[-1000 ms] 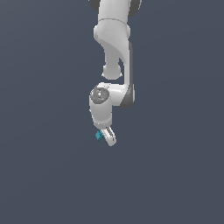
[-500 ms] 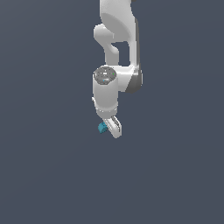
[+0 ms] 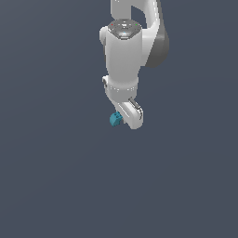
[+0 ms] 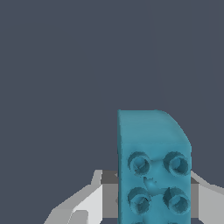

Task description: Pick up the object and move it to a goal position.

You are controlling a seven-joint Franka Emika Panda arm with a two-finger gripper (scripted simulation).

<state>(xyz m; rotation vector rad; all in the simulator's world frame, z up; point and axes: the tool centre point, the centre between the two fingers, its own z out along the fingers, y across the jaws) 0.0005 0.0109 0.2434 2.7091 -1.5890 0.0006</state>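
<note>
Gripper (image 3: 122, 120) hangs at the bottom end of my white arm (image 3: 124, 56), near the middle of the exterior view; I see it pinching the brick (image 3: 115, 119), a small teal-blue piece poking out on the exterior view's left of the white fingers (image 3: 132, 116); brick is much smaller than the gripper body above it; from this view I can't tell whether brick or gripper is touching the grey ground (image 3: 56, 186) or is held above it, no shadow or contact line that I can read; arm comes down from the top edge, wide cylindrical link with a round cap facing the camera, then narrows to the wrist and gripper.

Wrist view: brick (image 4: 153, 166) fills the lower part of frame, very close to the lens; studded face toward the camera, four round studs clear, more cut off by the frame edge; one far corner of the brick looks rounded or bevelled; grey-white fingers (image 4: 94, 199) show on both sides of the brick, pressed up against it; arched underside not visible from here; rest of the frame is plain dark grey background, same flat tone as the exterior view.
</note>
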